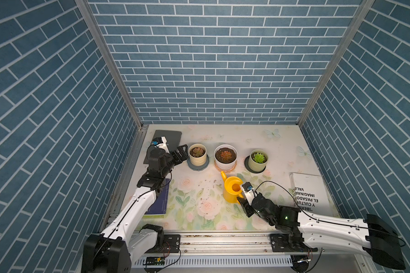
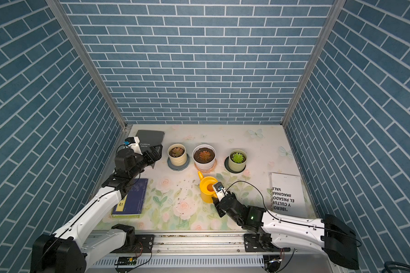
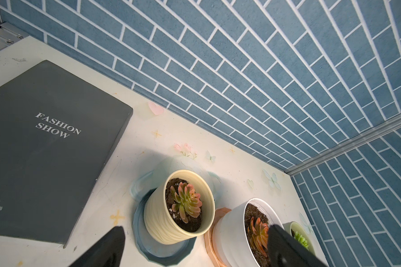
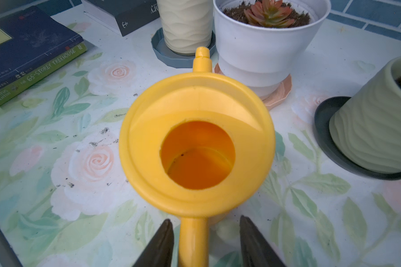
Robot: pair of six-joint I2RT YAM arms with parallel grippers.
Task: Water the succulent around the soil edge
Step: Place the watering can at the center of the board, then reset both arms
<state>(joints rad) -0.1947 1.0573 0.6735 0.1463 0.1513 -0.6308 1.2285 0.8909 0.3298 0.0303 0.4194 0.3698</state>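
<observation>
Two arms reach inward: right gripper straddles the watering can handle, jaws parted (not clamping); left gripper gapes empty beside the succulent.

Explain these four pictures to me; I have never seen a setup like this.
Two robot arms with pincer grippers work at a flowered table. Two pictures look down on the whole scene; two come from cameras on the arms' wrists. Three potted plants stand in a row: the succulent to be watered in its cream pot, then a white pot and a green pot. A yellow watering can stands in front of them, books at the edges. Nothing is held: the left gripper is open beside the cream pot; the right gripper is open, straddling the can's handle.
</observation>
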